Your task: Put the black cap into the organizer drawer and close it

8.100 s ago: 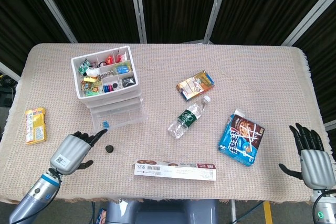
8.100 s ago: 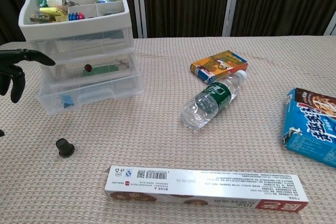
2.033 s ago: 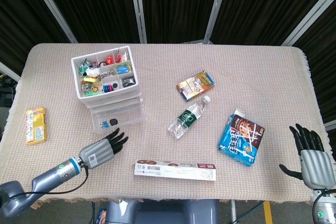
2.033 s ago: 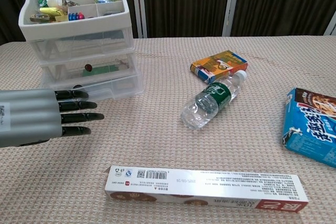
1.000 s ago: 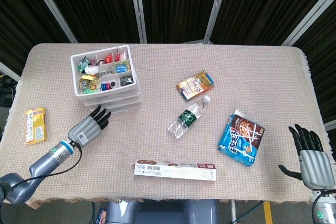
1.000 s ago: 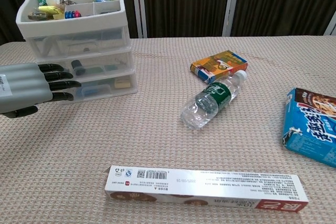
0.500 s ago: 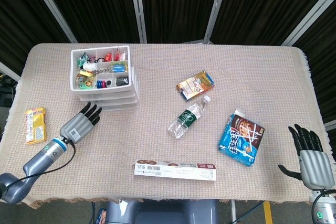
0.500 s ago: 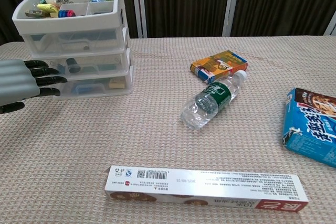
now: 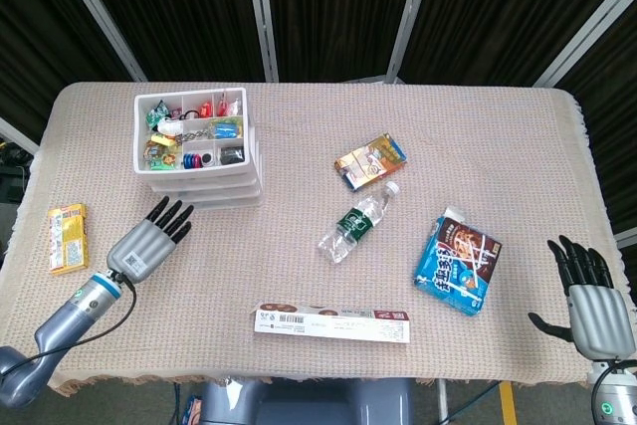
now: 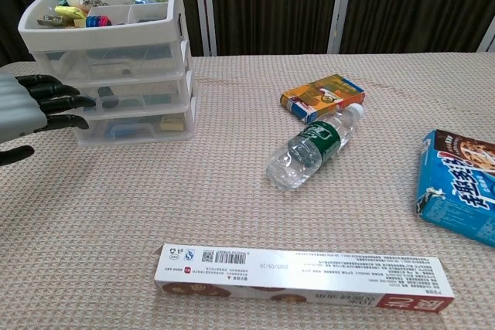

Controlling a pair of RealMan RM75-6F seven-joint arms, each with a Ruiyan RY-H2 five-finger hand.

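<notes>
The white organizer (image 9: 196, 151) (image 10: 116, 59) stands at the back left with all its clear drawers pushed in. A small dark thing, likely the black cap (image 10: 108, 100), shows through a clear drawer front in the chest view; I cannot tell for sure which drawer holds it. My left hand (image 9: 149, 236) (image 10: 31, 110) hovers just in front of the organizer with fingers stretched out and apart, holding nothing and not touching it. My right hand (image 9: 595, 301) hovers open at the near right table edge, far from everything.
A water bottle (image 9: 356, 222) lies mid-table beside an orange box (image 9: 370, 161). A blue snack bag (image 9: 458, 263) lies to the right, a long flat box (image 9: 331, 323) near the front edge, and a yellow packet (image 9: 67, 238) at the left edge.
The organizer turned a little under the left hand's push, its drawer now in. The left hand has since drawn back a little from it. The right hand stayed put.
</notes>
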